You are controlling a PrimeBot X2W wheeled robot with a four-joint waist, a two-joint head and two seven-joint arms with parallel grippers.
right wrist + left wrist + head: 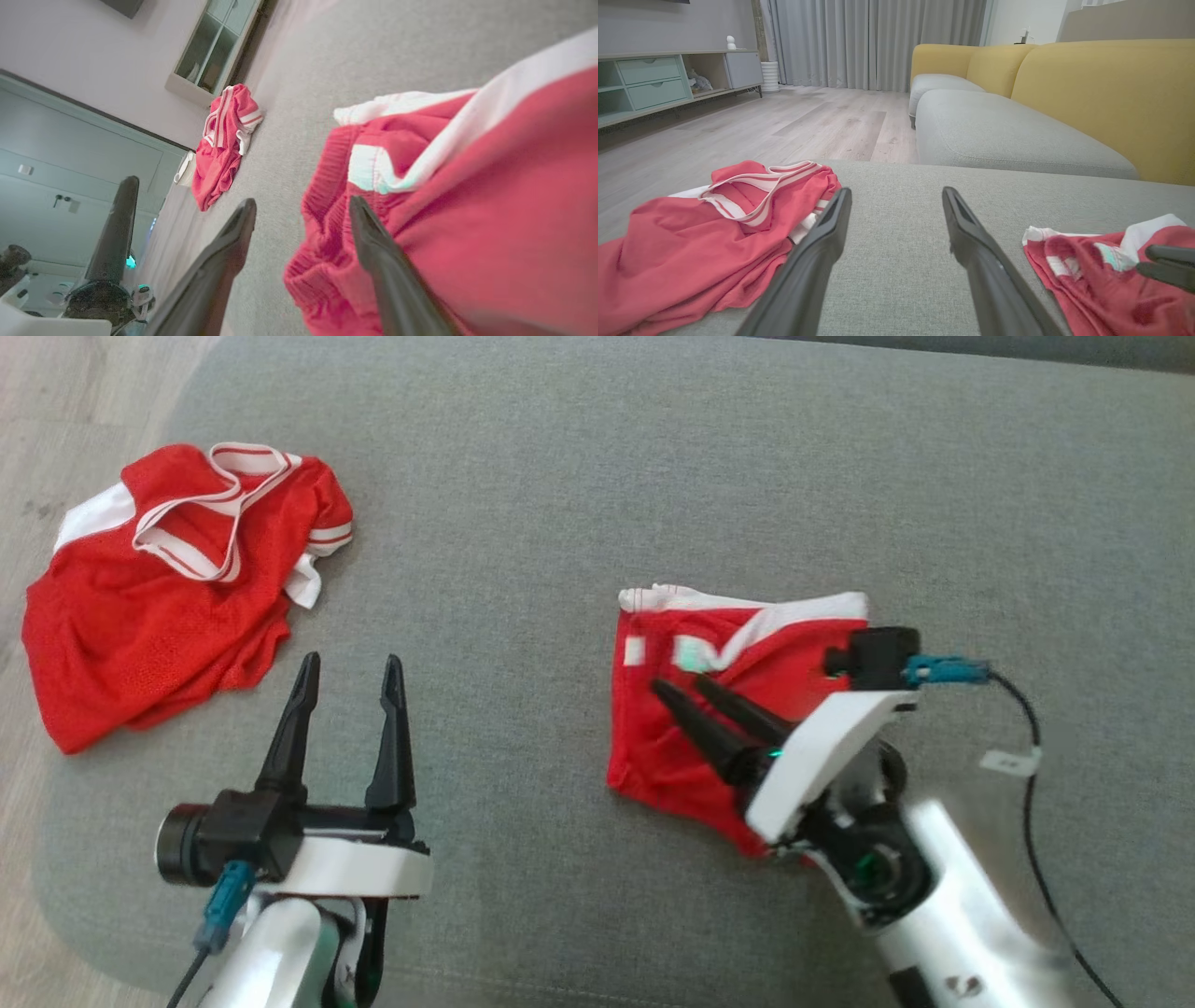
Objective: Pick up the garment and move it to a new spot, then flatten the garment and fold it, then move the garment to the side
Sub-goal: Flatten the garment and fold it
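Though spread wide, right claw [676, 682] over folded garment [644, 761] on sofa [560, 523].
Pale tag [691, 655] at waistband too blurred to read; left claw [351, 659] wide too, well apart.

Yellow-backed sofa [1101, 93], grey curtains [878, 42], wooden floor [808, 126], pale green sideboard [649, 79]

The red garment [789, 667] lies folded into a compact, roughly square bundle just right of centre in the head view, flat on the grey cushion [560, 476], white band along its upper edge, ribbed waistband at its left, slightly rumpled
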